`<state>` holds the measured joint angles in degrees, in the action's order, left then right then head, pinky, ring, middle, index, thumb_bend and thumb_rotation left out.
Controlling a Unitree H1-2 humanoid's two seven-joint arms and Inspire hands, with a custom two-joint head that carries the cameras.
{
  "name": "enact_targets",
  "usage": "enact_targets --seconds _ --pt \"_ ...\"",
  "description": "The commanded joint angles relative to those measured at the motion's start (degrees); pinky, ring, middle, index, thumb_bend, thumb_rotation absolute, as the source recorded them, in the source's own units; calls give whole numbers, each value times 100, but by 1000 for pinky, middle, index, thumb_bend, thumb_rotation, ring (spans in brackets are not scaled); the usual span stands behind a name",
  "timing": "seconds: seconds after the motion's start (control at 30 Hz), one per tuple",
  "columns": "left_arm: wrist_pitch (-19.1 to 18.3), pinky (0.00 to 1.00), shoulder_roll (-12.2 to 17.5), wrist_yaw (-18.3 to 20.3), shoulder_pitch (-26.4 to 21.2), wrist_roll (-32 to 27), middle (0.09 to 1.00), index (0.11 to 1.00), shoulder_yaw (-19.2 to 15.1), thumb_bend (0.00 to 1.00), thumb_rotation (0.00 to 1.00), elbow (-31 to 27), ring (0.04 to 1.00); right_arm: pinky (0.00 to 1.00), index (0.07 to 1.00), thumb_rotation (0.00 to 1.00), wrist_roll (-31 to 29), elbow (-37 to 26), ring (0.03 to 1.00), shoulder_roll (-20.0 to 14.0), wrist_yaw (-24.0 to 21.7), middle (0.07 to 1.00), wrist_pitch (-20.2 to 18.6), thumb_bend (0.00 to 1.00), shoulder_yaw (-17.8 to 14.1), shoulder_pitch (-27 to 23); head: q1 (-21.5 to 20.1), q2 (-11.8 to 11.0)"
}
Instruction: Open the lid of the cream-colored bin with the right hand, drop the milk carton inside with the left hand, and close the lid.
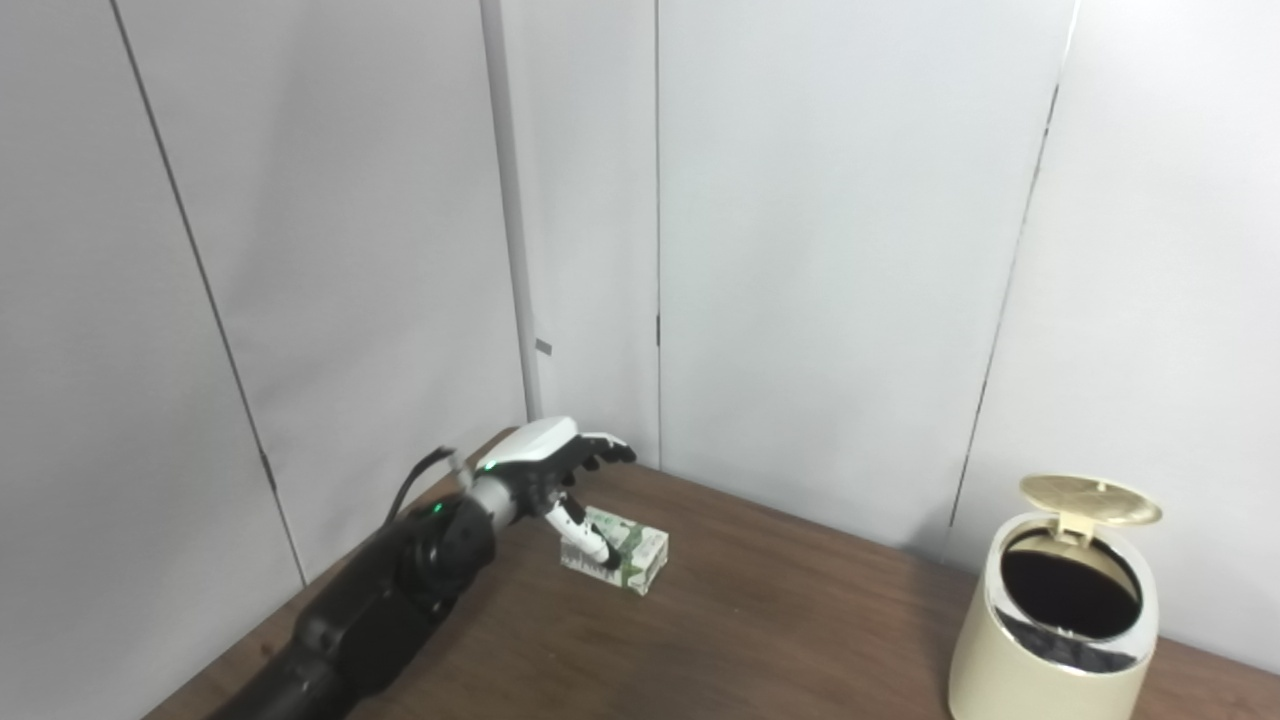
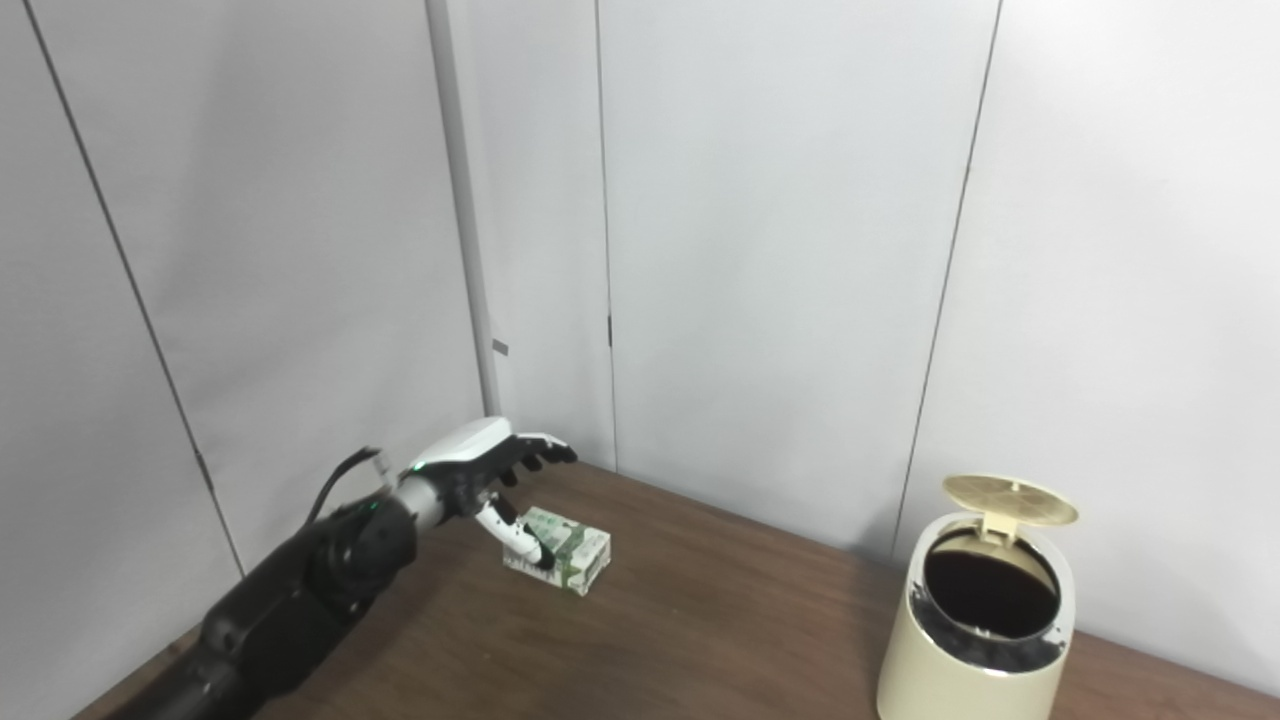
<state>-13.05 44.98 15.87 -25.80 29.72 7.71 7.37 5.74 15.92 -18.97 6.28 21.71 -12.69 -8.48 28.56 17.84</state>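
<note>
At lower right of the frame the cream-colored bin (image 1: 1055, 630) stands with its gold lid (image 1: 1090, 500) already raised, so opening looks done; dropping and closing remain. The right hand is out of view. Farther back, lower left, the left hand (image 1: 550, 470) hovers with fingers spread over the milk carton (image 1: 625, 552), a green-and-white box lying flat on the brown table (image 1: 780, 630), thumb at its near face, not yet gripping.

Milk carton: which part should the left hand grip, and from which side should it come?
Probably across its two long sides, from above. The milk carton lies flat on the table, long faces exposed, nothing beside it. The left hand hovers open over it, thumb reaching down at its near side, so closing there looks simplest.
</note>
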Motion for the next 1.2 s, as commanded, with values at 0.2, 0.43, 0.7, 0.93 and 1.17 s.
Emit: enact_targets --seconds 0.2,0.43,0.7,0.93,1.17 --pt "-95 750 317 230 -593 1543 860 835 728 1000 99 -62 850 450 572 578 -106 59 567 258 -19 605 -26 418 108 359 -30 -4" --pt "192 874 231 290 -728 1566 888 850 676 1000 97 85 902 430 494 185 -69 -134 551 307 -7 594 -130 485 108 431 -107 26" --pt "804 888 270 257 -904 2199 826 803 1027 1000 100 415 858 426 492 174 -55 -113 555 265 -36 600 -39 487 106 459 -157 69" --pt "977 877 203 236 -897 2138 820 800 864 1000 91 495 841 411 491 172 -32 -294 546 283 -28 594 -142 486 100 536 -217 140" --pt "1047 892 172 289 -926 2225 825 802 922 988 108 806 853 407 492 174 -129 -381 554 297 -80 601 -227 488 96 582 -249 132"
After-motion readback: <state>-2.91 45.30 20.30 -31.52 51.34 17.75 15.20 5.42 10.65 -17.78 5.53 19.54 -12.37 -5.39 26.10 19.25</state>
